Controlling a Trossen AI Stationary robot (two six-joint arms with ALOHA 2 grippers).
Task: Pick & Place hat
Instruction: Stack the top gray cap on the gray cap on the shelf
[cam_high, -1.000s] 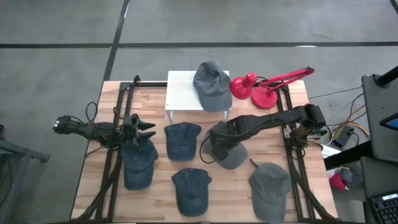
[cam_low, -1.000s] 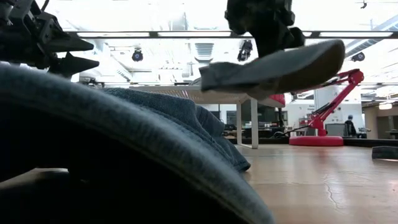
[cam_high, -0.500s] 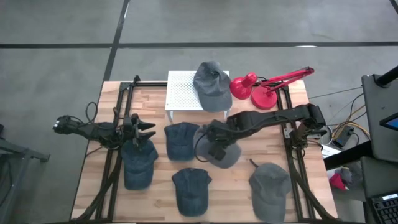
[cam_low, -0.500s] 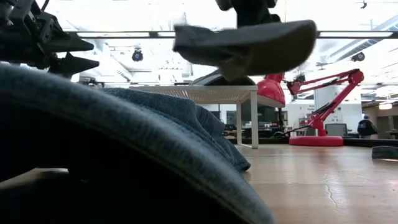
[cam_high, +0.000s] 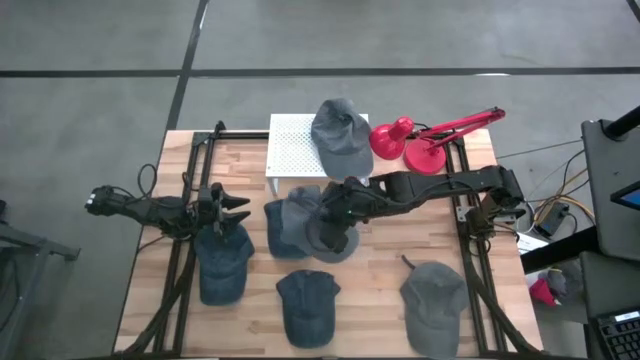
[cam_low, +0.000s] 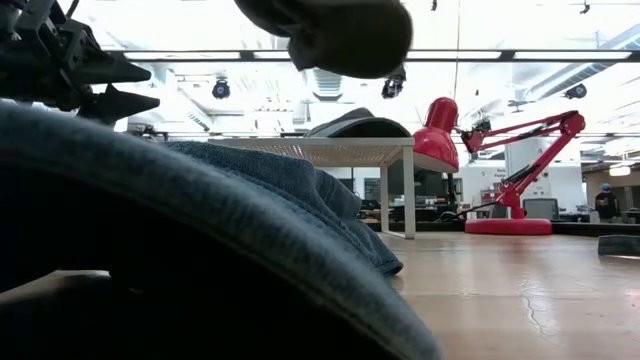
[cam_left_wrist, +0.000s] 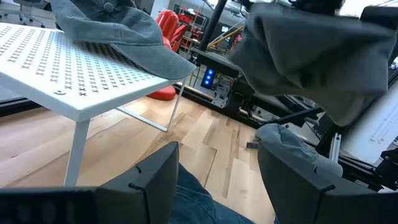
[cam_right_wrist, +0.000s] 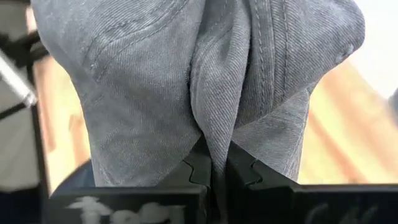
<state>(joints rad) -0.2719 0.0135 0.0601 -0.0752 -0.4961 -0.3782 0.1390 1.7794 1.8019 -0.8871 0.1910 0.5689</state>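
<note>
My right gripper (cam_high: 338, 212) is over the middle of the table, shut on a grey cap (cam_high: 330, 240) that hangs in the air, partly above a blue denim cap (cam_high: 285, 222). The low view shows the held grey cap (cam_low: 330, 30) high up. Another grey cap (cam_high: 340, 135) rests with its crown up on the white perforated stand (cam_high: 295, 150). My left gripper (cam_high: 240, 207) waits open at the table's left, above a blue cap (cam_high: 222, 265). My right gripper pinches a fold of the grey cap's crown cloth (cam_right_wrist: 214, 134) between its two fingers (cam_right_wrist: 199, 165). It comes from above, pointing down. The cap is lifted clear of the table and hangs below the fingers, its cloth bunched at the pinch.
A third blue cap (cam_high: 308, 302) and a grey cap (cam_high: 435, 298) lie near the table's near edge. A red desk lamp (cam_high: 430, 140) stands at the far right beside the stand. Black frame rails (cam_high: 465, 250) run along both sides of the table.
My right gripper has carried the grey cap toward the table's left and upward. In the low view the cap has climbed toward the top of the picture. In the high view it now overlaps the middle blue cap.
</note>
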